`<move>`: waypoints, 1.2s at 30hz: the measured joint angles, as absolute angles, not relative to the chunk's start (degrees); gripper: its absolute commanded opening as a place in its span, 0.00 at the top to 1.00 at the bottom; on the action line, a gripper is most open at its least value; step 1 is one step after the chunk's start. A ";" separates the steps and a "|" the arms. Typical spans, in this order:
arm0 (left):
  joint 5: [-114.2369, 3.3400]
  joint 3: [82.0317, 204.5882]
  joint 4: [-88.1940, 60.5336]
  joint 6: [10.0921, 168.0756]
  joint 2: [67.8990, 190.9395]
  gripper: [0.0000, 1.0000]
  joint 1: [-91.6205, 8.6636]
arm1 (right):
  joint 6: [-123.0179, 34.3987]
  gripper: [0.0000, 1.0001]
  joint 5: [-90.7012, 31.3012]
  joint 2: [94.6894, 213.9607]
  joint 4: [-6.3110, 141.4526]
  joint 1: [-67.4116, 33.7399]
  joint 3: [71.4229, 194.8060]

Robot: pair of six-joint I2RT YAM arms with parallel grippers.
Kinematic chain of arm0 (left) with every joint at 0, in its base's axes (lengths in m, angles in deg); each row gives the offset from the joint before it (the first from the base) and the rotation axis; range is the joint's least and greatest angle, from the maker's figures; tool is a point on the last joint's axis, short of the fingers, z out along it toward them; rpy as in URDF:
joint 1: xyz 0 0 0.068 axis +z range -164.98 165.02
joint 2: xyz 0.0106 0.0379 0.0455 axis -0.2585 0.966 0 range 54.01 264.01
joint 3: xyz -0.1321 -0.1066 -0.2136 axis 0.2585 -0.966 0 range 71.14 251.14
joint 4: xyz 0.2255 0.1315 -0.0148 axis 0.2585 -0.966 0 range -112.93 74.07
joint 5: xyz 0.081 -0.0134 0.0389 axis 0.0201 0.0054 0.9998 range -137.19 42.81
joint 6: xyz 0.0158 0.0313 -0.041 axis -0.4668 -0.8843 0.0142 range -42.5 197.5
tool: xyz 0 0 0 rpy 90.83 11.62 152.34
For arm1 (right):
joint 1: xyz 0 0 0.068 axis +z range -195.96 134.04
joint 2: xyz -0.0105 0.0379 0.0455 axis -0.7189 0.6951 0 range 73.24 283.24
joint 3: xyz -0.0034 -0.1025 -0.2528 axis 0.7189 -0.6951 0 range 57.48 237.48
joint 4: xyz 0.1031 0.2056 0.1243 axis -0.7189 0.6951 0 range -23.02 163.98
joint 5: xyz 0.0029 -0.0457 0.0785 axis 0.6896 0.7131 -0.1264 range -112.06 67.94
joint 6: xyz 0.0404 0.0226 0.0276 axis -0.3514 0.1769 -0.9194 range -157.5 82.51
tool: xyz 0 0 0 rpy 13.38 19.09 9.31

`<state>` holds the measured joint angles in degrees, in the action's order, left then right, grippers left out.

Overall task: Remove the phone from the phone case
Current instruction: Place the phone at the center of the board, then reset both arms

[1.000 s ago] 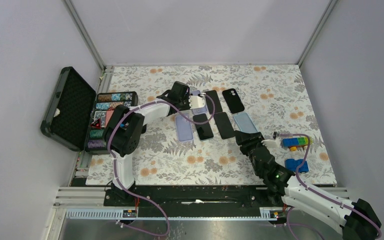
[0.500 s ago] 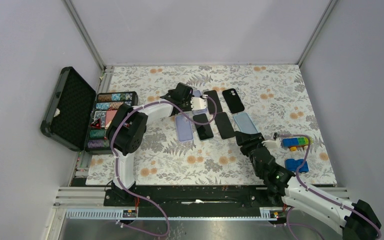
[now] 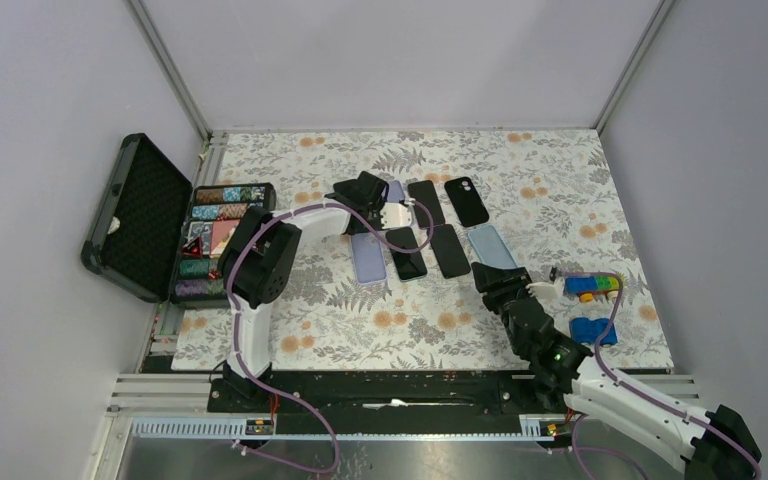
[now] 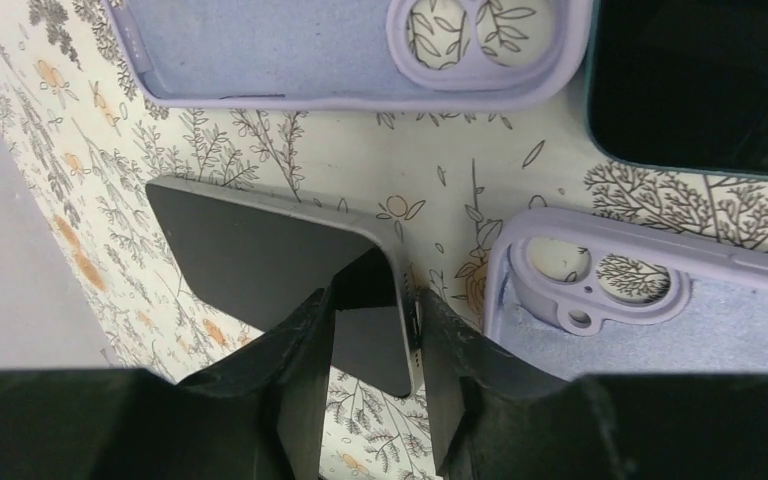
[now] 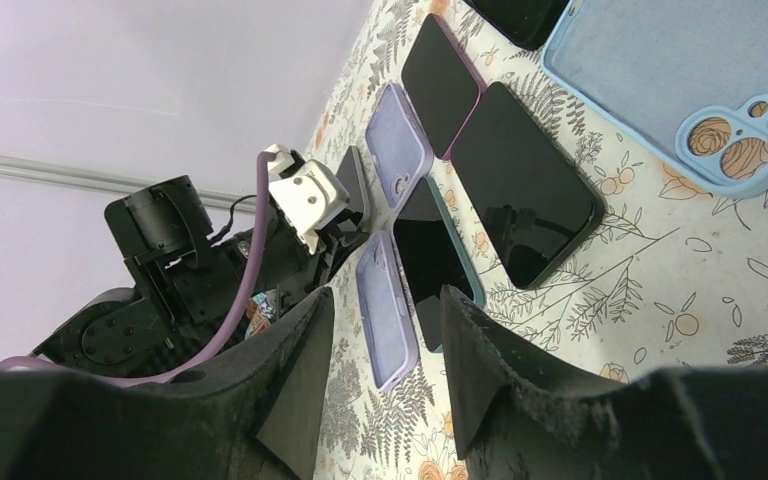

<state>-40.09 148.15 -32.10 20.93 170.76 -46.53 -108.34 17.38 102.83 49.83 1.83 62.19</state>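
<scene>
The phone (image 4: 250, 260) is bare, out of any case. It sits slantwise on the flowered bench (image 4: 440, 170) with one corner between the fingers of the left hand (image 4: 375, 300). An empty purple case (image 4: 710, 320) lies just beside that corner, and a second purple case (image 4: 260, 40), also empty, lies a little beyond. The fingers stand close on either side of the corner. From the wrist view I cannot tell whether they press it or have just let go.

That doubt is the main risk. If one finger is touching as the arm backs off, it could drag the phone sideways into the nearer case, or spin it against the other phone (image 4: 700, 80) at the upper right. If the grip holds and the arm lifts, a pinch on one corner gives poor control. The phone could swing down, slip free and land on its edge.

The phone may be propped with its far end on the bench, though the angle makes this hard to judge. If so, a release would let it slap flat.

The right hand (image 5: 388, 295) hangs apart and empty near the blue case (image 5: 650, 60). It is well away from the phone, so it cannot steady anything.
</scene>
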 measured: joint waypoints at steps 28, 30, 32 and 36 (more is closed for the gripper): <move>-35.96 141.92 -17.06 42.72 144.99 0.01 -47.88 | -99.65 0.41 21.08 93.23 58.29 1.65 64.03; -33.19 138.51 -10.57 50.17 139.99 0.01 -48.08 | -95.49 0.31 21.93 92.31 58.94 1.63 65.64; -31.57 134.32 -6.70 59.83 133.41 0.01 -47.75 | -90.82 0.22 22.12 91.59 59.25 1.61 67.85; -30.43 129.97 -3.49 75.68 122.15 0.01 -46.44 | -78.18 0.04 21.78 90.59 61.33 1.46 74.32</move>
<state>-30.43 129.97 -3.49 75.68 122.15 -46.44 -78.18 21.78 90.59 61.33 1.46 74.32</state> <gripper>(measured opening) 0.985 0.858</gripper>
